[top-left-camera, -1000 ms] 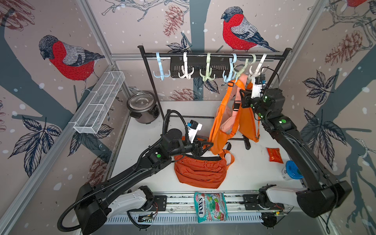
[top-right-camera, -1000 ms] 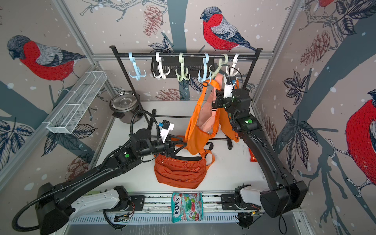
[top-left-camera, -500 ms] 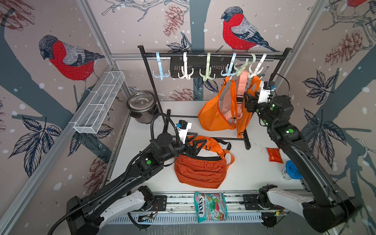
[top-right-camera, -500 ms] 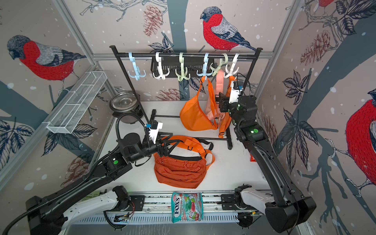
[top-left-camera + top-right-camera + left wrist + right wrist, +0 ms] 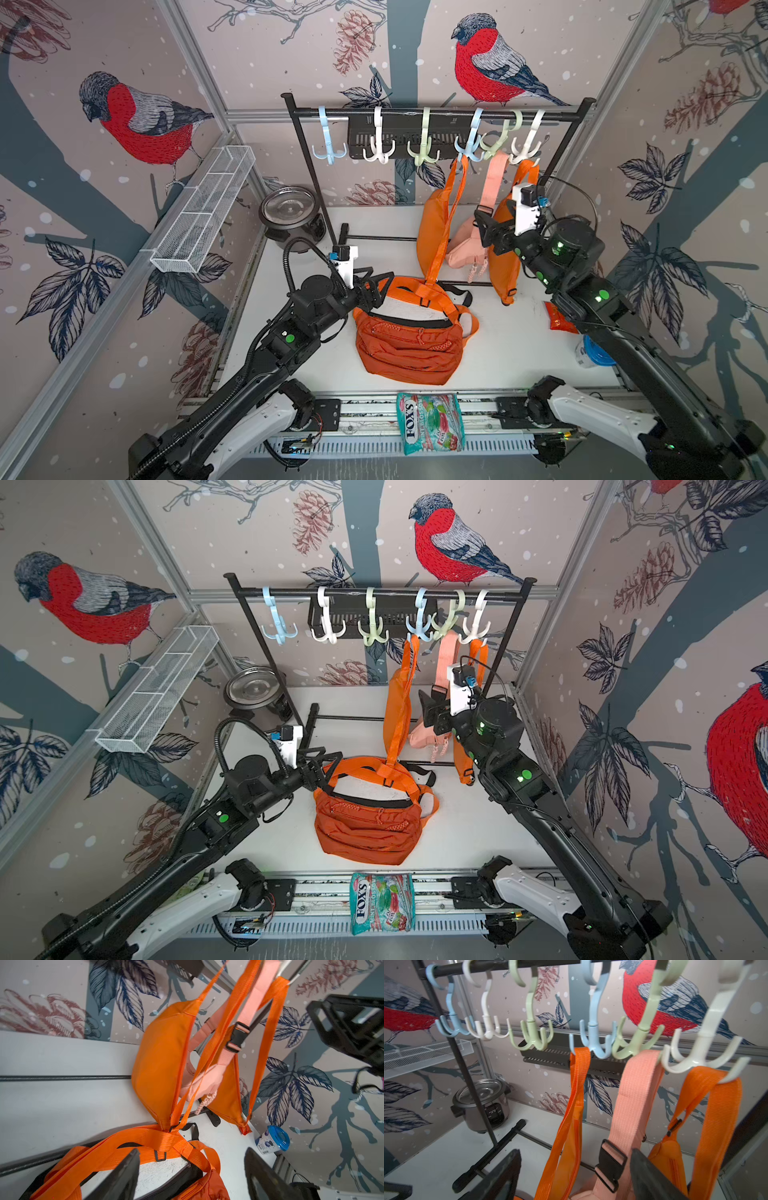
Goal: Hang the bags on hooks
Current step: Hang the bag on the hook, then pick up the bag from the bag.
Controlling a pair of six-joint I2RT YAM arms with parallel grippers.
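now the orange bag hangs by itself

just one second back, we see the right claw up by the rail (image 5: 415, 113) with the strap in it, and the left claw close to the bag's low end. now both let go. the right claw (image 5: 484, 232) is further away from the rail, wide open, with nothing in it. the left claw (image 5: 380, 286) is wide open too and empty. it sits just beside the strap of the loose bag (image 5: 409, 345), which lies on the table (image 5: 511, 353).

the orange bag (image 5: 432, 232) hangs from the blue hook (image 5: 469, 145) by its own strap. its low end comes down near the loose bag. we think this bag is done, because nothing holds it and it does not fall.

now we count.
- hooks (image 5: 378, 143) on the rail: six. two are blue, two white, two green. three are bare and three hold bags.
- bags: four. three are orange and one is the pink bag (image 5: 469, 249). three hang and one lies flat, so we think that one may be next.
- claws: two.
- one pot (image 5: 291, 212), one wire basket (image 5: 203, 212), one sweets packet (image 5: 430, 422), one cup (image 5: 592, 353) with a blue lid, one red packet (image 5: 559, 318).
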